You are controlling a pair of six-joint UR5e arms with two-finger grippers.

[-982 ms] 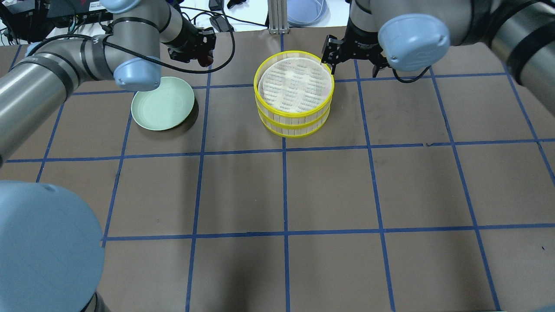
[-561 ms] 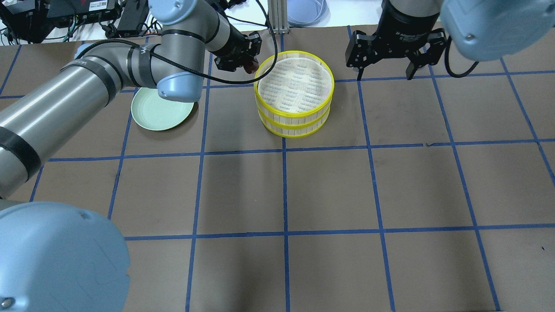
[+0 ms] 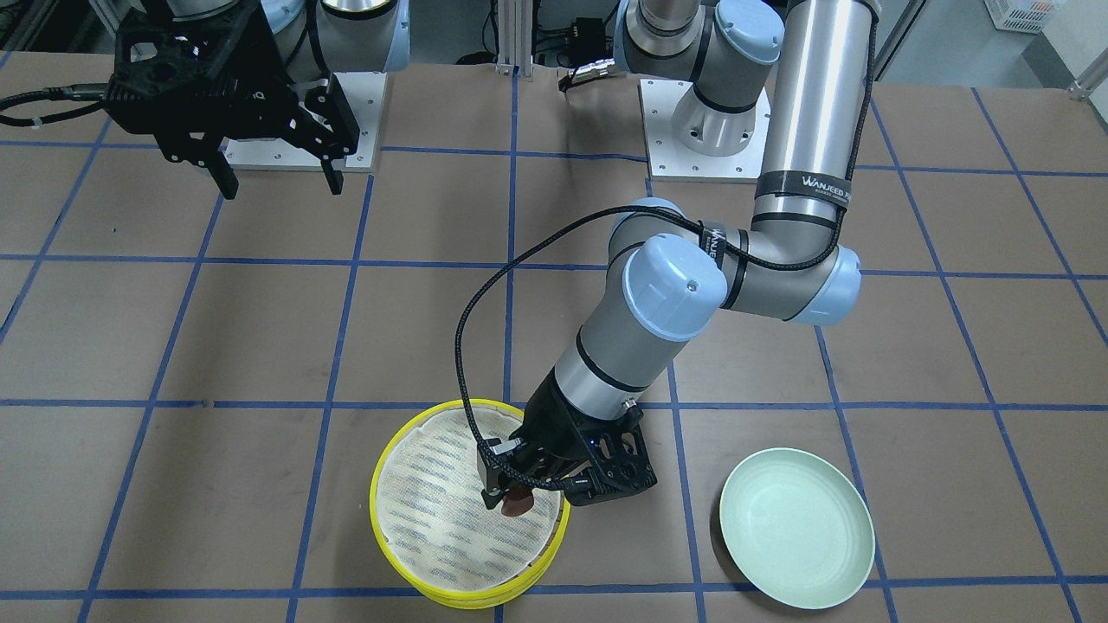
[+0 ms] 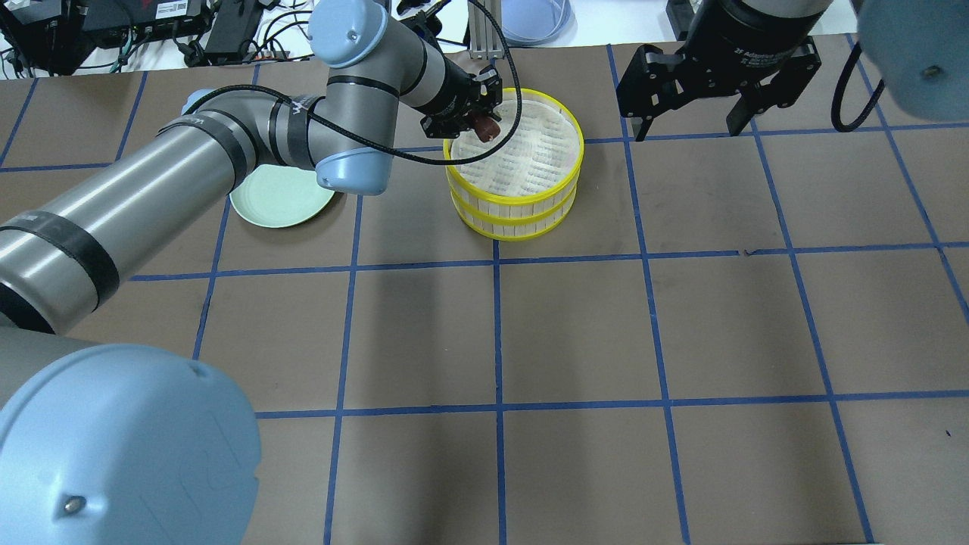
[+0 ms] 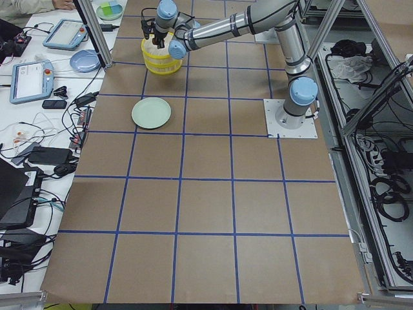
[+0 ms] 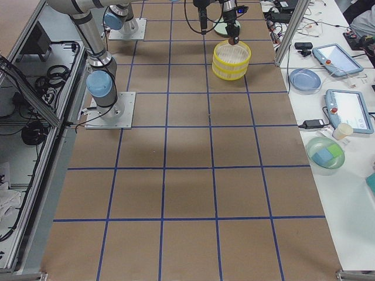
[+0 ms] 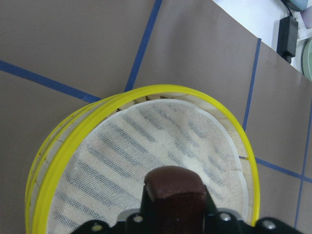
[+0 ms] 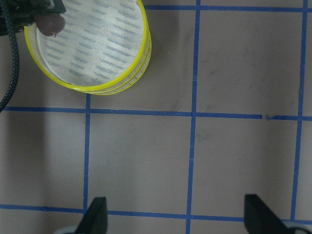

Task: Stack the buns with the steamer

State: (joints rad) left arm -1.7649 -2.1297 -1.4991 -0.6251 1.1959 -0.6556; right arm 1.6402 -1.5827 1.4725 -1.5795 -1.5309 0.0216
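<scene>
The steamer (image 4: 522, 210) stands as two stacked yellow-rimmed tiers at the table's far middle; it also shows in the front view (image 3: 450, 595) and the left wrist view (image 7: 73, 146). My left gripper (image 4: 484, 125) is shut on the dark reddish-brown bun (image 4: 487, 130) and holds it just above the top tier's cloth liner, near the rim on the plate's side. The bun also shows in the front view (image 3: 518, 504) and the left wrist view (image 7: 174, 195). My right gripper (image 4: 687, 129) is open and empty, raised to the right of the steamer. The cream-white bun is out of view.
The pale green plate (image 4: 276, 200) lies bare left of the steamer, partly under my left arm. A metal post and cables stand at the far table edge behind the steamer. Blue tape lines grid the brown table.
My left gripper has carried the brown bun rightward from beyond the plate to over the steamer's top tier. My right gripper has drawn away from the steamer's rim to the right.
</scene>
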